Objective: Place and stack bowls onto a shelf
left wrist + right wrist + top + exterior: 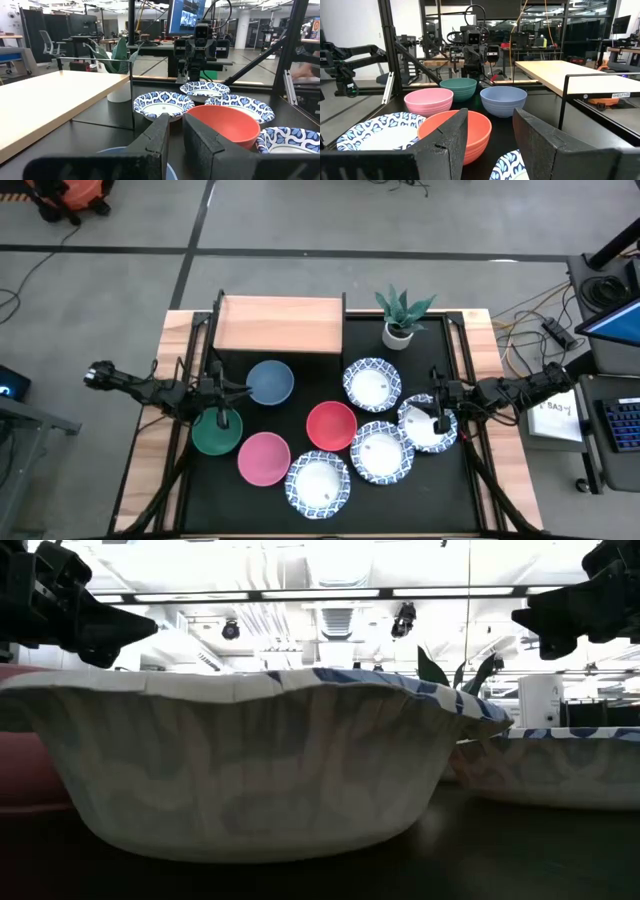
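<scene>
Hovering above the green bowl (216, 432), the left gripper (222, 420) shows a narrow empty gap; the right gripper (437, 422) gapes wide over a patterned paper bowl (428, 427). Paper bowls look light and probably flimsy; pinching a rim suits. The shelf (279, 325) top lies bare, its edge near the blue bowl (269, 381).

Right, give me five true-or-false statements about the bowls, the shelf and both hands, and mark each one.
1. The shelf has no bowls on it. True.
2. The red bowl sits stacked inside the pink bowl. False: they stand apart on the table.
3. The left hand is above the green bowl. True.
4. The right hand is shut on a blue bowl. False: its fingers are open, above a patterned bowl.
5. The plant pot stands on the shelf. False: it stands beside it on the table.
</scene>
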